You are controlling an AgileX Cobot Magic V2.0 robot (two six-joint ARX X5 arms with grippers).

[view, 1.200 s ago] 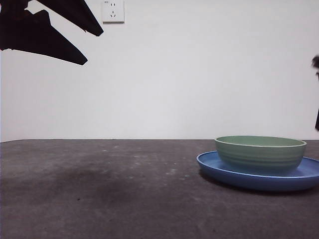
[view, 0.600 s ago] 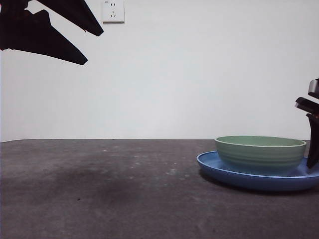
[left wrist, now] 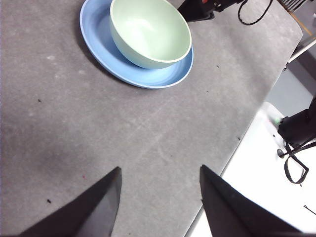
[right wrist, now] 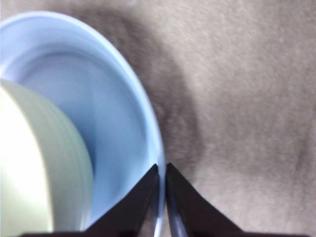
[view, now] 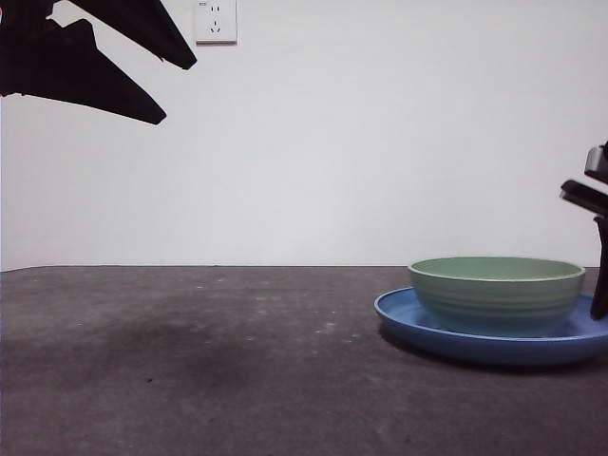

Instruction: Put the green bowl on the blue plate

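The green bowl point(view: 496, 296) sits upright inside the blue plate point(view: 418, 323) at the right of the table. In the right wrist view, the plate's point(right wrist: 113, 113) upturned rim runs between the jaws of my right gripper point(right wrist: 162, 169), which are pinched on it. The bowl point(right wrist: 34, 163) is just beside that grip. In the front view this gripper point(view: 598, 285) stands at the plate's right edge. My left gripper point(view: 180, 93) hangs high at the far left, open and empty. Its wrist view shows the bowl point(left wrist: 148, 29) and plate point(left wrist: 113, 59) far beyond its jaws point(left wrist: 160, 170).
A wall socket point(view: 216, 21) is on the white wall behind. The dark table point(left wrist: 123, 128) ends at an edge near a white surface with cables point(left wrist: 296, 163).
My right gripper came in from the right edge and dropped to the plate's rim. The bowl and plate shifted very slightly. The left arm has not moved.
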